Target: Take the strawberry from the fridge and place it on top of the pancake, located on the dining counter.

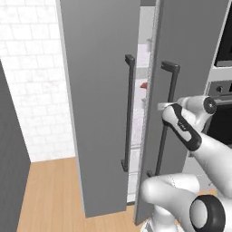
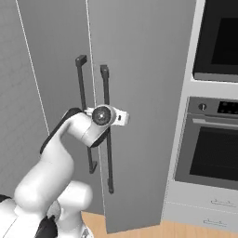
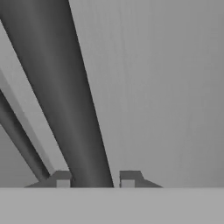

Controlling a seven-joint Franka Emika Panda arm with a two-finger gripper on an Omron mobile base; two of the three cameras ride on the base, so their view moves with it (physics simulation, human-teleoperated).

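Two doors: the fridge (image 1: pixel 104 113) is tall and grey, its doors standing slightly ajar with a narrow gap between them in the left base view.
Interior: white shelves show through the gap; a small reddish thing (image 1: pixel 144 84) sits on one, too small to tell whether it is the strawberry.
Handles: two long dark vertical bars, the left handle (image 1: pixel 128 113) and the right handle (image 1: pixel 164 118), one on each door beside the gap.
Tool: the tool (image 3: pixel 95 179) is closed on the right handle; in the hand view its two dark tips sit on either side of the bar, which runs up between them.
Arm: the white arm reaches from the base up to the right-hand door, the wrist level with the middle of the bar.
Surroundings: a black-glass wall oven (image 2: pixel 216 148) stands just right of the fridge; white tiled wall (image 1: pixel 27 68) and wooden floor (image 1: pixel 50 195) lie to its left.
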